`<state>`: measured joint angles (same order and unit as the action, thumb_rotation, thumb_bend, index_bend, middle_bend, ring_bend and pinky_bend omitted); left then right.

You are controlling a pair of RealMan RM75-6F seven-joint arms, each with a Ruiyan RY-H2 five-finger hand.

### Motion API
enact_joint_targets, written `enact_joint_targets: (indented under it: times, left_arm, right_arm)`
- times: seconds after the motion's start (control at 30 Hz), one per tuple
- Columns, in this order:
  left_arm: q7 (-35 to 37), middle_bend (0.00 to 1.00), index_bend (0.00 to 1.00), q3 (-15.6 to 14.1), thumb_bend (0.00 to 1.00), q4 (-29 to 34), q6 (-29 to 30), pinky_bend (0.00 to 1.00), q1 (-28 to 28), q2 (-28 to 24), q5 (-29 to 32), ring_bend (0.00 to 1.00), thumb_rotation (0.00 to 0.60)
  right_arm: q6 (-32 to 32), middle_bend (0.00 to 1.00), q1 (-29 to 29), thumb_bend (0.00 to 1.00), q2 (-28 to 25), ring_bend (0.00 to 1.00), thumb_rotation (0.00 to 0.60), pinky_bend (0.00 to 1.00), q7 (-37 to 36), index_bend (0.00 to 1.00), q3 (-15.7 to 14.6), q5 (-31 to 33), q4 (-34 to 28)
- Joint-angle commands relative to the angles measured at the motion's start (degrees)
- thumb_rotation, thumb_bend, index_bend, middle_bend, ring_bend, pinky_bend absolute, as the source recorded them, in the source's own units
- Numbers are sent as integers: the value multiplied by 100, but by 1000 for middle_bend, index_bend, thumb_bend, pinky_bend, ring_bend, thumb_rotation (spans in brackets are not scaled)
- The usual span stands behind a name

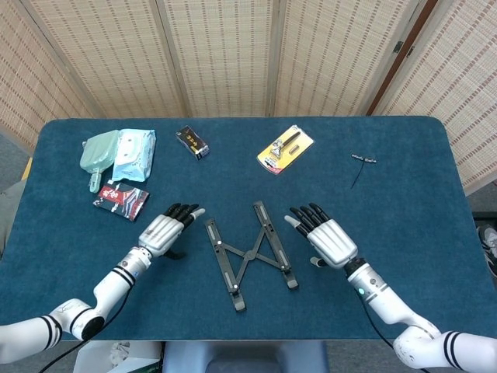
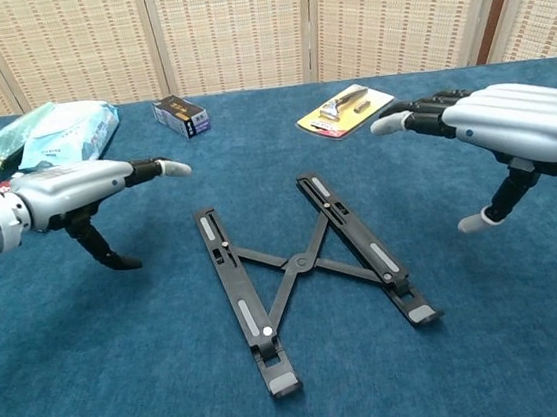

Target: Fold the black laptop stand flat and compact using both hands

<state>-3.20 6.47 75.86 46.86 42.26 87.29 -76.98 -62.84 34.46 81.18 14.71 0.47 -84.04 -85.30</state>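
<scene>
My left hand (image 1: 162, 231) and right hand (image 1: 329, 240) hover either side of the black laptop stand (image 1: 248, 253), fingers (image 2: 158, 168) spread, holding nothing; it lies unfolded on the bench (image 1: 404, 179).

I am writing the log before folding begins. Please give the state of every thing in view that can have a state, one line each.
black laptop stand: spread open in an X, flat on the table, untouched.
left hand: open, beside the stand, holding nothing.
right hand: open, beside the stand, holding nothing.
wet wipes pack: lying flat; flap state unclear.
small black box: appears closed.
yellow carded tool: still in its packaging.
</scene>
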Motion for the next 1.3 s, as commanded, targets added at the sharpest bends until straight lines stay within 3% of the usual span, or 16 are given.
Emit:
enact_joint_targets:
  times: [0.03, 0.53, 1.3]
  left_arm:
    - [2, 0, 0, 39, 174, -82, -105, 0, 90, 124, 84, 0, 600]
    - [61, 0, 0, 137, 173, -386, -252, 0, 329, 476, 290, 0, 600]
    - [442, 0, 0, 153, 173, -799, -416, 0, 430, 812, 461, 0, 600]
  right_arm:
    - [144, 0, -62, 0, 152, 0, 600, 0, 258, 0, 113, 296, -118]
    - [164, 0, -106, 0, 904, 0, 600, 0, 1027, 0, 197, 599, 221]
    - [57, 0, -107, 0, 1645, 0, 600, 0, 908, 0, 232, 325, 1128]
